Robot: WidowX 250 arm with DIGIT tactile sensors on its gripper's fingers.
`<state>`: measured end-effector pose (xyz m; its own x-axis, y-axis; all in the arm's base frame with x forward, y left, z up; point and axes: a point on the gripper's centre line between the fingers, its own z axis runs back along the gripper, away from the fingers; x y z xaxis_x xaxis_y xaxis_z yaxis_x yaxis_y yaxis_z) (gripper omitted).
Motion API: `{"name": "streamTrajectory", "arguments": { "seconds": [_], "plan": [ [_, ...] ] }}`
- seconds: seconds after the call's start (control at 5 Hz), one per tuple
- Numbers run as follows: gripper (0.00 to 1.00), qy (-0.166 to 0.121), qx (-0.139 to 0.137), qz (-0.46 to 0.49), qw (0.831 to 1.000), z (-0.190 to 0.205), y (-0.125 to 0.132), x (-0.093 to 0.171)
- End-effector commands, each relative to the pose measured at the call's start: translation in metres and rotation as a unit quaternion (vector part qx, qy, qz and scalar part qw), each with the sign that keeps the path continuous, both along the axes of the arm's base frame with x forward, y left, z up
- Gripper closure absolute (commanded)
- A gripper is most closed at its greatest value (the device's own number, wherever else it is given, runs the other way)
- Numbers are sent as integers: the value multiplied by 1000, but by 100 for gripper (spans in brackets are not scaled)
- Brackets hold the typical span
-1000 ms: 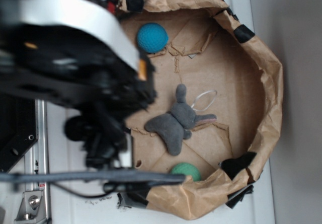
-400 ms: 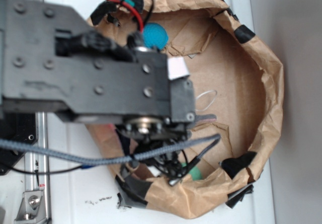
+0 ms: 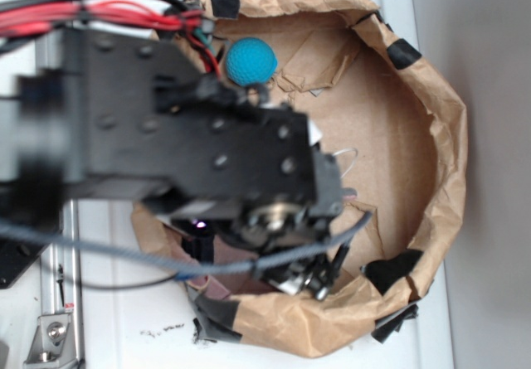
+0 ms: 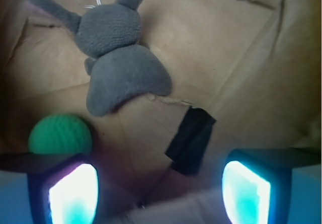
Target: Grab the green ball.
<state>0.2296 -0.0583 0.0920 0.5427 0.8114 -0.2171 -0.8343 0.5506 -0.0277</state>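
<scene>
Our claw is spread wide. The dimpled round green ball sits just beyond its left finger, beside the fuzzy grey plush toy.

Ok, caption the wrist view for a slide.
Open gripper over the paper-lined bin, green ball just above one finger, grey plush toy beyond.

The black arm is reaching in from the left in the exterior view, its wrist angling downward and the gripper hanging at its lower end. In the wrist view, the two fingers are standing wide apart, holding nothing between them.
</scene>
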Motion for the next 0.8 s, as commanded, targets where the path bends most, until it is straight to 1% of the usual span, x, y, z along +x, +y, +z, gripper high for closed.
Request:
{"name": "streamTrajectory", "arguments": {
  "seconds": [0.0, 0.2, 0.4, 0.6],
  "plan": [
    [0, -47, -54, 50, 996, -6, -5, 34],
    [0, -41, -76, 63, 994, -17, -17, 39],
    [0, -17, -129, 72, 989, -44, -48, 37],
    [22, 21, -180, 65, 981, -59, -75, 27]
  ]
}}
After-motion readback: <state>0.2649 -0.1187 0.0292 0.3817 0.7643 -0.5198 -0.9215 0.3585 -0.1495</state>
